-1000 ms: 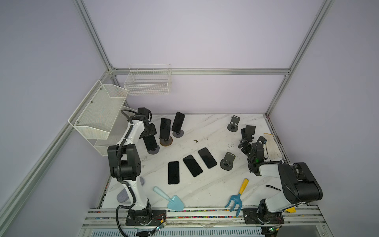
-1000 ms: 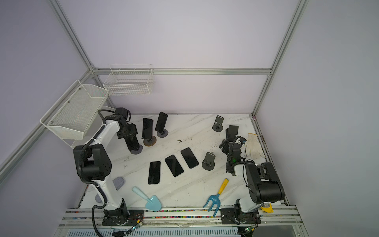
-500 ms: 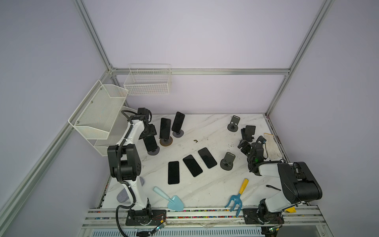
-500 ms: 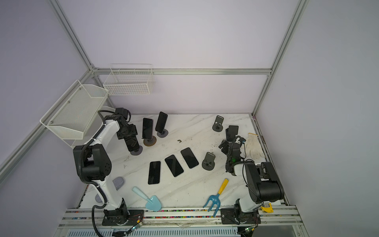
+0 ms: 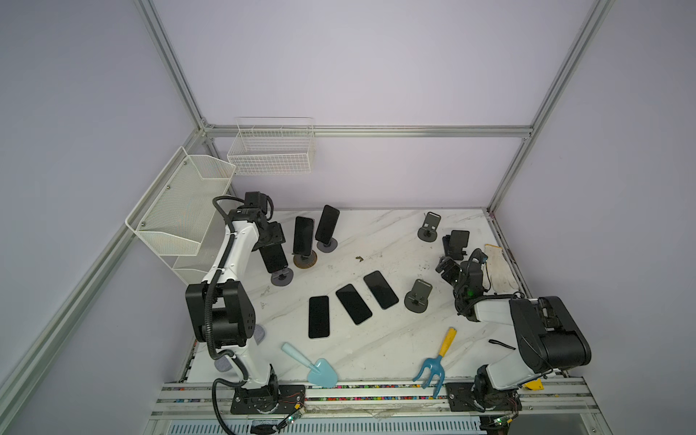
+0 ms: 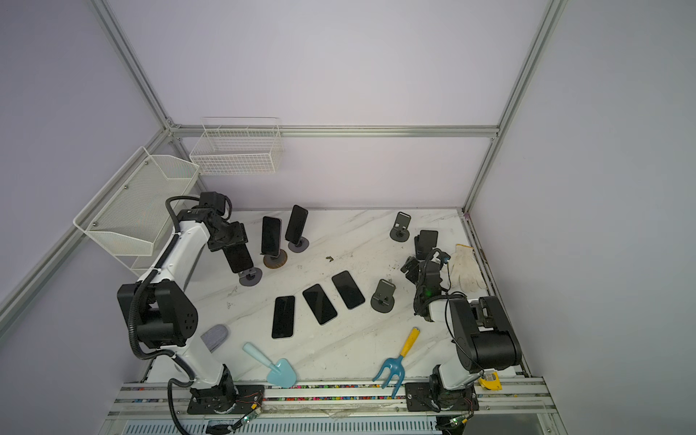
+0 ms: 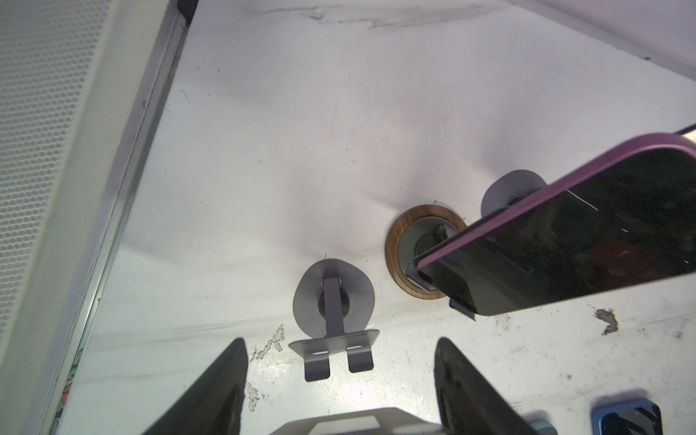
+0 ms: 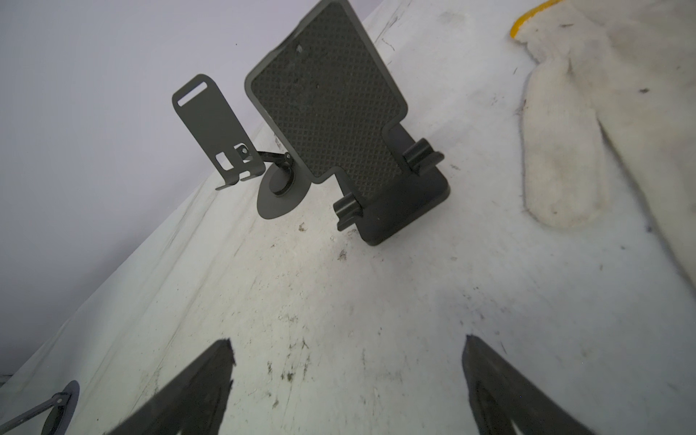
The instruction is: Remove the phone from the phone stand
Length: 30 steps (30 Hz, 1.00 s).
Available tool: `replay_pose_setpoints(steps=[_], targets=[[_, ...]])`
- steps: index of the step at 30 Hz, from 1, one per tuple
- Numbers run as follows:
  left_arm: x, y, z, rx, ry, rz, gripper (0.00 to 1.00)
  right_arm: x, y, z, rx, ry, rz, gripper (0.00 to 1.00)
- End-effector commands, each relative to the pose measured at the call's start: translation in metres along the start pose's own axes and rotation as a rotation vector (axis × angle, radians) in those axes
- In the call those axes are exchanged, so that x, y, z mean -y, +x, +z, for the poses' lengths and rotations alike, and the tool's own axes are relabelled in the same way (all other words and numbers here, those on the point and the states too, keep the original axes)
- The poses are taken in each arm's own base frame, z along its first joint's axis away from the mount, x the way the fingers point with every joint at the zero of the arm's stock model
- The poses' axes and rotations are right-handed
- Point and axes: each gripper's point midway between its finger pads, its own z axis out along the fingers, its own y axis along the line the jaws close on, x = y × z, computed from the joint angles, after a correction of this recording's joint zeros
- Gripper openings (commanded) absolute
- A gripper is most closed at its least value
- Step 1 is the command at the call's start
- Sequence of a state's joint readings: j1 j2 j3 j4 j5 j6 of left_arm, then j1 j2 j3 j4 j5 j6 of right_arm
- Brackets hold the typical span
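Clamping the phone (image 5: 273, 258) in the left jaws, just above the grey stand (image 5: 281, 278) at the left rear of the tabletop (image 5: 376, 339). Hanging steeply tilted, long axis running from the jaws down toward the grey stand, lower end pointing at it, dark screen facing front. Hovering the right jaws spread apart, gripping nothing, near the black stand (image 8: 331, 124).
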<state>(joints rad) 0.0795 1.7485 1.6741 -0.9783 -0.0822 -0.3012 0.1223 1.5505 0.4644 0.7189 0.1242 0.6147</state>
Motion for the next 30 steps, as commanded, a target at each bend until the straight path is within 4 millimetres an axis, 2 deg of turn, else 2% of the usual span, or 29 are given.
replay_pose_setpoints(steps=[1, 9, 18, 24, 30], targets=[[0.010, -0.021, -0.041, 0.103, 0.087, 0.011, 0.67, -0.001, -0.002, 0.003, 0.010, 0.016, -0.015, 0.96], [0.033, 0.010, -0.057, 0.066, 0.250, -0.057, 0.64, -0.002, -0.003, 0.002, 0.014, 0.017, -0.015, 0.96], [0.070, 0.033, -0.083, 0.091, 0.315, 0.043, 0.64, -0.001, -0.002, 0.002, 0.010, 0.020, -0.016, 0.96], [0.116, 0.045, -0.089, 0.114, 0.325, 0.166, 0.64, -0.001, -0.002, 0.002, 0.012, 0.019, -0.016, 0.96], [0.159, 0.052, -0.078, 0.098, 0.328, 0.260, 0.64, -0.001, -0.002, 0.001, 0.014, 0.017, -0.017, 0.96]])
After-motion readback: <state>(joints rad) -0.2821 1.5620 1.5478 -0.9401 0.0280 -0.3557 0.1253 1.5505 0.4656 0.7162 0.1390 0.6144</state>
